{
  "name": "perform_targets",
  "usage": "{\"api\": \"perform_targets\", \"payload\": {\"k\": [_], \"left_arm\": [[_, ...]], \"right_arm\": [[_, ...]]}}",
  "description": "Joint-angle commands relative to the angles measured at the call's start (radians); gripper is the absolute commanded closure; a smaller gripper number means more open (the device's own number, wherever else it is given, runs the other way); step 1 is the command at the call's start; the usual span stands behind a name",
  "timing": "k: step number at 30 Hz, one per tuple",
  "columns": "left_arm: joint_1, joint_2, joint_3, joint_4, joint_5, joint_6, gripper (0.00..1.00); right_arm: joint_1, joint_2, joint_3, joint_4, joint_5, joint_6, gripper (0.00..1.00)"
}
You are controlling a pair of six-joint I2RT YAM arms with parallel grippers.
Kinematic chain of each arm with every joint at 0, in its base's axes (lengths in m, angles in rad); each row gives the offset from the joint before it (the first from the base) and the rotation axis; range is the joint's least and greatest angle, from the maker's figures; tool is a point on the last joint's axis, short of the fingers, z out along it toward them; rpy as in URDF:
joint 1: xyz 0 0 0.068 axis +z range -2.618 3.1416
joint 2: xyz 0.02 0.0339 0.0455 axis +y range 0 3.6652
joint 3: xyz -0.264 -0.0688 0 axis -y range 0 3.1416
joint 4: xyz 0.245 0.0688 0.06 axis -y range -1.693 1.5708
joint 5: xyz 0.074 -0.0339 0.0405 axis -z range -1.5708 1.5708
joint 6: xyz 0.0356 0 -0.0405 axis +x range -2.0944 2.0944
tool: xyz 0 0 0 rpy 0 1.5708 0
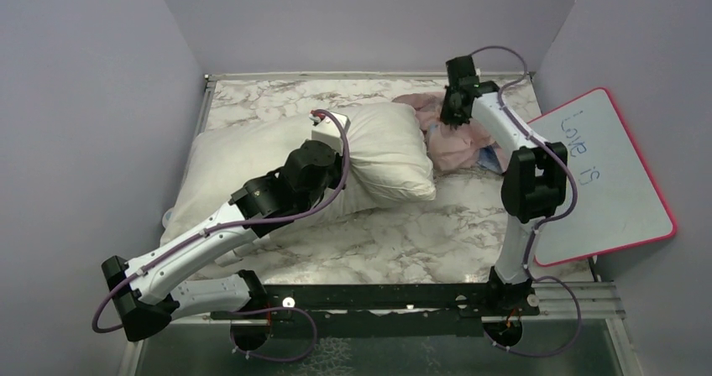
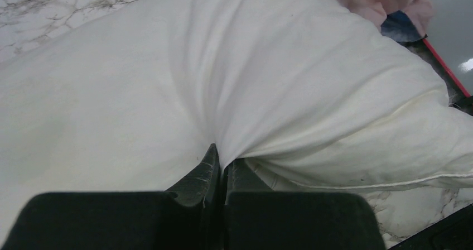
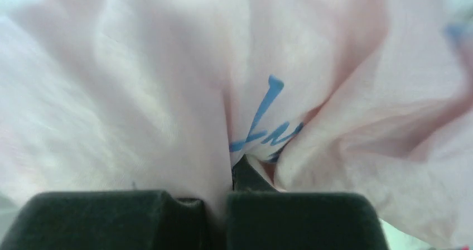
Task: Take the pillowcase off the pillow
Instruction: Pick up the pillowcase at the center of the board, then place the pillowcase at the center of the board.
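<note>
The plump white pillow (image 1: 382,154) lies bare across the left and middle of the marble table. My left gripper (image 2: 222,159) is shut on a pinched fold of the pillow (image 2: 290,77) near its middle. The pale pink pillowcase (image 1: 458,137) sits crumpled at the pillow's right end, apart from most of it. My right gripper (image 1: 453,112) is over that heap, shut on a fold of the pillowcase (image 3: 167,94), whose blue cursive lettering (image 3: 262,121) shows just above the jaws. A blue patch of the pillowcase (image 2: 402,27) peeks out at the near right edge.
A pink-framed whiteboard (image 1: 604,174) with writing leans at the table's right edge. Purple walls close in the left, back and right. The marble tabletop (image 1: 420,233) shows in front of the pillow.
</note>
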Motion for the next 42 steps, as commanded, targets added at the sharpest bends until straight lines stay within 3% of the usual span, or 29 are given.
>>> {"api": "perform_targets", "payload": {"k": [1, 9, 14, 19, 25, 34, 38, 39, 42], "left_arm": [[0.009, -0.011, 0.038, 0.134, 0.015, 0.01, 1.0], [0.009, 0.108, 0.045, 0.16, 0.287, 0.075, 1.0], [0.009, 0.241, 0.047, 0.242, 0.474, 0.089, 1.0], [-0.016, 0.38, 0.032, 0.396, 0.651, 0.055, 1.0], [-0.041, 0.456, 0.068, 0.385, 0.611, 0.078, 1.0], [-0.023, 0.346, 0.02, 0.277, 0.491, 0.122, 1.0], [-0.022, 0.302, -0.003, 0.272, 0.451, 0.098, 1.0], [-0.02, 0.296, 0.001, 0.261, 0.439, 0.101, 0.97], [-0.02, 0.277, 0.034, 0.22, 0.399, 0.119, 0.58]], "right_arm": [[-0.073, -0.113, 0.247, -0.034, 0.045, 0.025, 0.99], [-0.147, -0.22, 0.413, -0.031, 0.055, 0.049, 0.99], [-0.165, -0.226, 0.26, 0.011, 0.03, 0.05, 0.99], [-0.191, -0.124, 0.164, 0.011, -0.198, 0.043, 0.95], [-0.195, 0.006, 0.301, -0.1, -0.388, 0.005, 0.97], [-0.195, -0.104, 0.232, 0.012, -0.196, 0.006, 0.89], [-0.195, -0.042, 0.26, -0.079, -0.257, -0.015, 0.82], [-0.195, -0.031, 0.277, -0.101, -0.27, -0.024, 0.75], [-0.193, -0.043, 0.307, -0.153, -0.232, -0.036, 0.45]]}}
